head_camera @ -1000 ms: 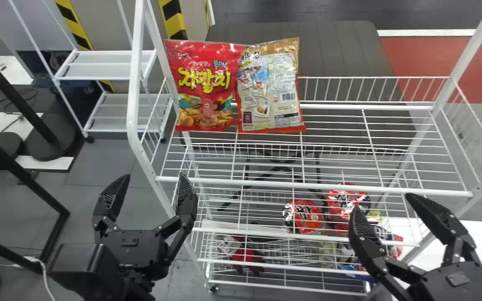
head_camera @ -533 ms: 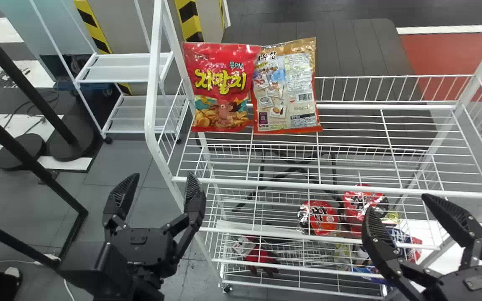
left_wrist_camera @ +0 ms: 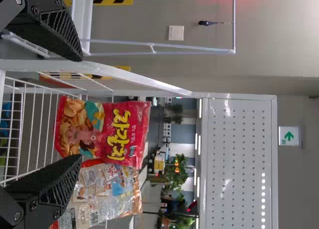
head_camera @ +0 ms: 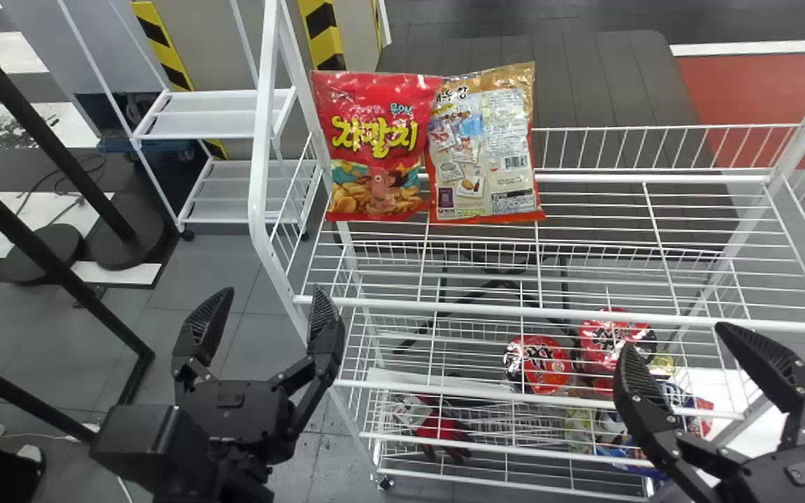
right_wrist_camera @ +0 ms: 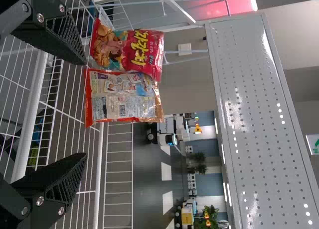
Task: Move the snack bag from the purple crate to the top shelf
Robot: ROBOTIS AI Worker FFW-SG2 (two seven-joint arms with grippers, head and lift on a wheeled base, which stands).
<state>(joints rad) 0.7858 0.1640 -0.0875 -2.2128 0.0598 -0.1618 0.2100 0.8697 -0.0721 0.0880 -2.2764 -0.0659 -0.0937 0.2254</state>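
My left gripper [head_camera: 266, 318] stands open in front of the rack's left end, with nothing between its fingers. At the lower right my right gripper [head_camera: 685, 342] is open and empty before the rack's front rail. Two snack bags, one red [head_camera: 376, 147] and one tan with its back side out [head_camera: 483, 150], stand side by side at the left of the white wire top shelf [head_camera: 654, 323]. From the left wrist, the left gripper [left_wrist_camera: 79, 107] spreads around the view of the red bag [left_wrist_camera: 104, 131]. In the right wrist view the right gripper [right_wrist_camera: 85, 109] is apart from both bags.
Lower rack levels hold red round packs [head_camera: 537, 365] and red gloves [head_camera: 437, 427]. A perforated white panel [left_wrist_camera: 239, 159] is part of the rack. Black poles [head_camera: 46, 251] stand at the left, and a small white rack [head_camera: 217, 115] is behind.
The rack and bags have shifted to the right in the head view. Both grippers have shifted slightly right there too and have stayed open.
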